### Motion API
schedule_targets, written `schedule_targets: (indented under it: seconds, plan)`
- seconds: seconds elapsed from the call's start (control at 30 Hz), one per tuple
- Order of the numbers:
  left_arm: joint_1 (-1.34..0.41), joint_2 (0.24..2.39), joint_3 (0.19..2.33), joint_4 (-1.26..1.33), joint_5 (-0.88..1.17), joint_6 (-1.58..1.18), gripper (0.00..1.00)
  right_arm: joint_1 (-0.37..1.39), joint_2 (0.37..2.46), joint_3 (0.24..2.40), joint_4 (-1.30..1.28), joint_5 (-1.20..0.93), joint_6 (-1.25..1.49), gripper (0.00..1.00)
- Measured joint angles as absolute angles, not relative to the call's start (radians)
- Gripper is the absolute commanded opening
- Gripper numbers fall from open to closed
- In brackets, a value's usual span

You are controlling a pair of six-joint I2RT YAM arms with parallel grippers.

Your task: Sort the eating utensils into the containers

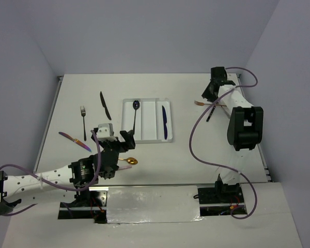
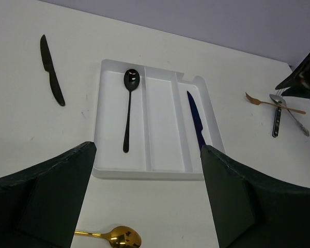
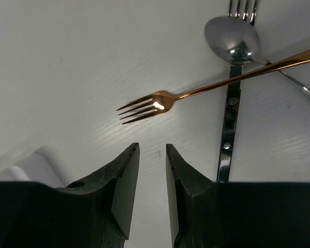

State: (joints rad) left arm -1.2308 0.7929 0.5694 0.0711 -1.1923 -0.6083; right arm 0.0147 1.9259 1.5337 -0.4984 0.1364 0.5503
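Observation:
The white tray [image 1: 149, 138] has three long compartments. A black spoon [image 1: 135, 111] lies in its left one and a dark blue knife [image 1: 165, 121] in its right one; the middle one holds nothing. My left gripper [image 1: 113, 147] is wide open and empty, hovering just near of the tray [image 2: 147, 171], with a gold spoon [image 2: 119, 237] on the table below it. My right gripper [image 3: 152, 150] is only narrowly open and empty, just short of the tines of a copper fork [image 3: 160, 102]. That fork lies across a silver spoon [image 3: 232, 41] and a black-handled utensil [image 3: 227, 134].
Left of the tray lie a black knife [image 1: 104, 105], a silver fork [image 1: 83, 120] and an iridescent purple utensil [image 1: 72, 138]. The copper fork's pile [image 1: 211, 107] lies right of the tray. Purple cables loop over the table at the right arm [image 1: 245, 126].

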Motion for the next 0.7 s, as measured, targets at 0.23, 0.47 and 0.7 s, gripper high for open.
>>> schedule_targets:
  seconds: [0.23,0.47,0.7]
  plan:
    - [-1.231,0.783,0.569,0.08,-1.189,-0.607,0.96,-0.037,1.996,1.549,-0.53,0.171,0.541,0.35]
    - [-1.231,0.784,0.569,0.078,-1.172,-0.609,0.96,-0.05,1.998,1.553,-0.546,0.198,0.543,0.37]
    - [-1.231,0.789,0.569,0.079,-1.172,-0.608,0.96,-0.053,1.996,1.519,-0.38,0.107,0.278,0.4]
